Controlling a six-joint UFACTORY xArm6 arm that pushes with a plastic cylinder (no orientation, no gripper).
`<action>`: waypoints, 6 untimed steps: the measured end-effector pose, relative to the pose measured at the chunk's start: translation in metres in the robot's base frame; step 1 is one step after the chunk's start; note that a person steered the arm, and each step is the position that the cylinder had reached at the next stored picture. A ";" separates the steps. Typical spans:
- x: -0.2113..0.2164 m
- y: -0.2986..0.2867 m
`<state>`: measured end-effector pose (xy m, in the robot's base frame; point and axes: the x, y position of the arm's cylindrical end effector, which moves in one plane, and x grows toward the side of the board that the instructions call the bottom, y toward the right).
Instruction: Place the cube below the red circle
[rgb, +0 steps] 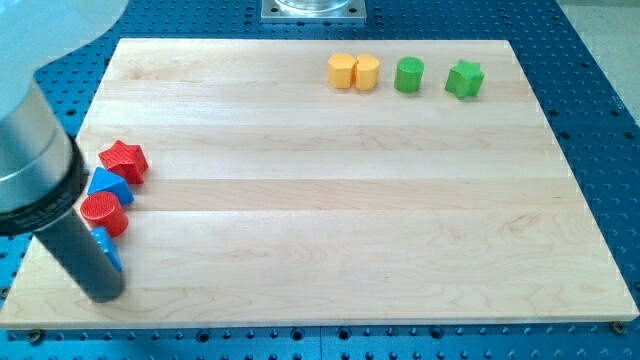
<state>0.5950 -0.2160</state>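
Room: our wooden board (330, 220) is lying open across its middle and right; blocks are hugging the left edge and top.
Cube: blue cube (106, 249) is sitting just below the red circle (104, 213), touching our tip (103, 292), partly hidden behind the rod.
Jaws: we are carrying none, only the rod.
Count: two red, two blue, two yellow, two green.

Pale, smooth matt wooden board (330, 200) on perforated blue metal table (600, 120)
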 end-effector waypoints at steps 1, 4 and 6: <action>0.000 -0.038; 0.013 -0.036; 0.008 -0.014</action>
